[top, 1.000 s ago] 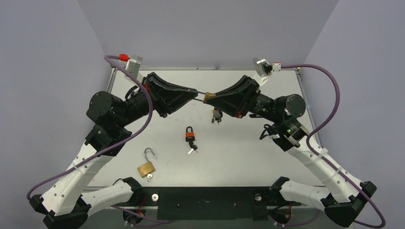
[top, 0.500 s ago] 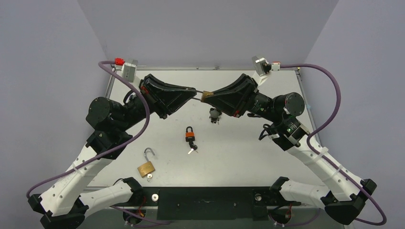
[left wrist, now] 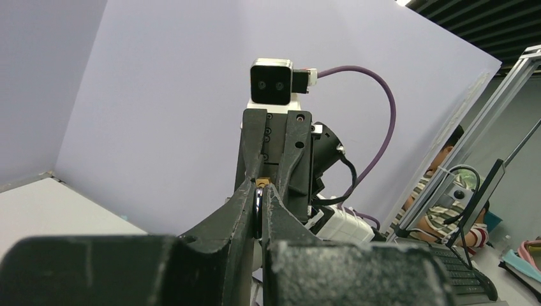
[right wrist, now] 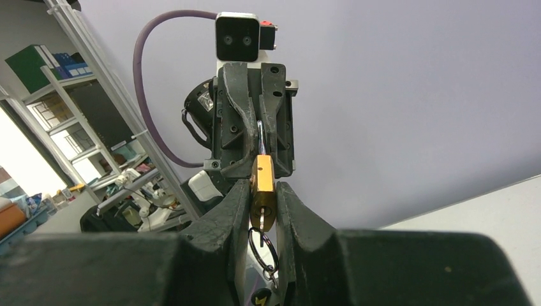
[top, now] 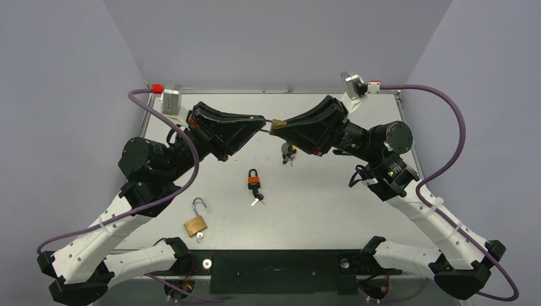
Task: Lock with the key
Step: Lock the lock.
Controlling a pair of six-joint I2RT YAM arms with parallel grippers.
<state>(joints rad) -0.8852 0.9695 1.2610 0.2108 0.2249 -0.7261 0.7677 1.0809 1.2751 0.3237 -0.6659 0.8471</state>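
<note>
A brass padlock [top: 277, 126] hangs in mid-air between my two grippers, above the back middle of the table. My right gripper [top: 275, 128] is shut on its brass body [right wrist: 262, 182]. A key [right wrist: 261, 220] sits in the keyhole, and a key ring [right wrist: 262, 247] with more keys [top: 288, 153] dangles below. My left gripper [top: 263, 122] is shut on the padlock's steel shackle [left wrist: 257, 210], whose brass body [left wrist: 262, 183] just shows past the tips. The shackle [right wrist: 260, 137] runs from the body into the left gripper's closed fingers [right wrist: 242, 121].
An orange-and-black padlock [top: 254, 181] with a key lies mid-table. A second brass padlock [top: 196, 224] with its shackle swung open lies at the near left. The white table [top: 338, 204] is walled by purple panels.
Both grippers keep their hold on the padlock. The pair has shifted slightly up and back, the left wrist has turned a little, and the hanging keys have swung.
</note>
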